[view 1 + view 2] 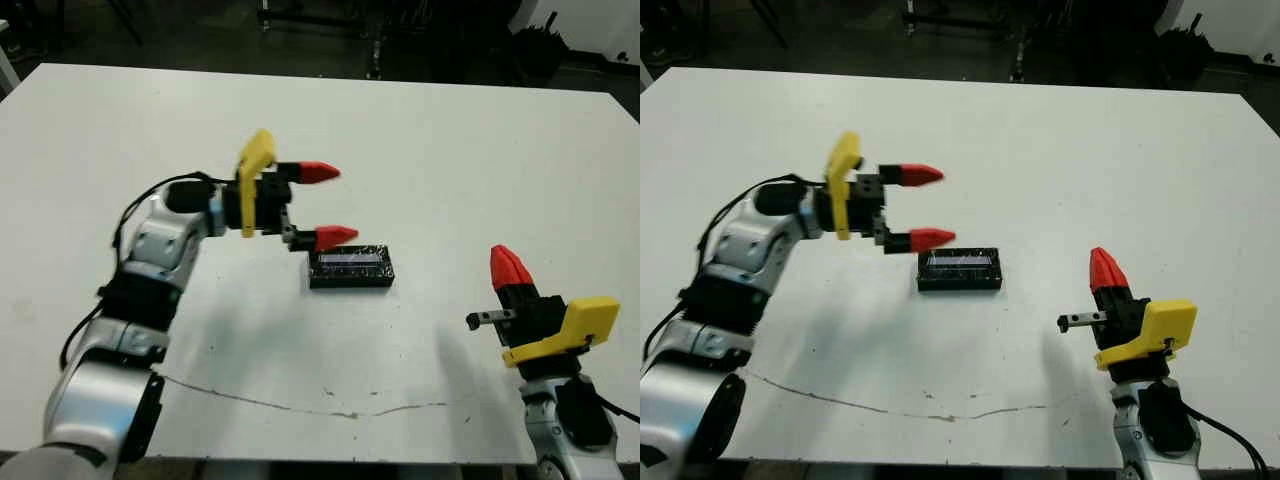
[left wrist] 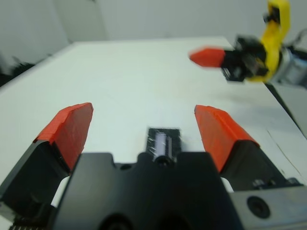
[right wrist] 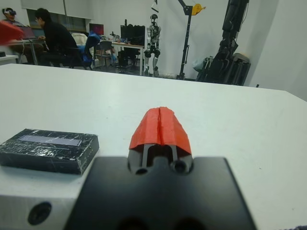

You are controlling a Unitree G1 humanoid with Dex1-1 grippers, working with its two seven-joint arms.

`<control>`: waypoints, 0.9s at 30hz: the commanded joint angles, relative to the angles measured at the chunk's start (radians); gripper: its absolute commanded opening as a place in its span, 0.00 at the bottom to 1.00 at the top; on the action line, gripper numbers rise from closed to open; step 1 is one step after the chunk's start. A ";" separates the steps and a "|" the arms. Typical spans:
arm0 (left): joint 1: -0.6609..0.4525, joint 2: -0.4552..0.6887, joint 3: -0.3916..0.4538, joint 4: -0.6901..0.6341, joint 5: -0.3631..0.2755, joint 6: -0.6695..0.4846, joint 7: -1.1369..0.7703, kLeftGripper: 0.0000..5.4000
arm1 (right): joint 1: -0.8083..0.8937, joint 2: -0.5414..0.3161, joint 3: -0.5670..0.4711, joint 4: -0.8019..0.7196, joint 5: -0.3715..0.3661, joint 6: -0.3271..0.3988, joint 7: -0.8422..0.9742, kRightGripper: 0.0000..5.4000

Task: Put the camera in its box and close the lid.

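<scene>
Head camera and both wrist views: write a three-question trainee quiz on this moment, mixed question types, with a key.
1. True or false: the left gripper is open.
2. The right gripper is: A) shut with nothing between its fingers, B) shut on the lid, C) wide open.
3. Fill in: the closed box, with the lid on top, lies on the table just beyond the left gripper's lower ____.

Key: 1 true; 2 A; 3 fingertip.

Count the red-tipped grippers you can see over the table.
2: the left gripper, jaws open, just left of the closed box; the right gripper, jaws shut, nearer the table's front right.
</scene>
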 commanded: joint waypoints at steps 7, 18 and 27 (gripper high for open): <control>0.411 -0.147 0.095 -0.326 0.044 -0.227 0.456 0.85 | -0.019 0.002 -0.019 0.030 0.001 -0.015 -0.016 0.00; 0.679 -0.334 -0.006 -0.298 0.308 -0.499 0.866 0.54 | -0.045 0.033 -0.020 0.061 0.010 -0.038 -0.041 0.00; 0.636 -0.273 -0.033 -0.249 0.290 -0.450 0.858 0.28 | -0.037 0.040 -0.010 0.061 -0.007 -0.049 -0.050 0.00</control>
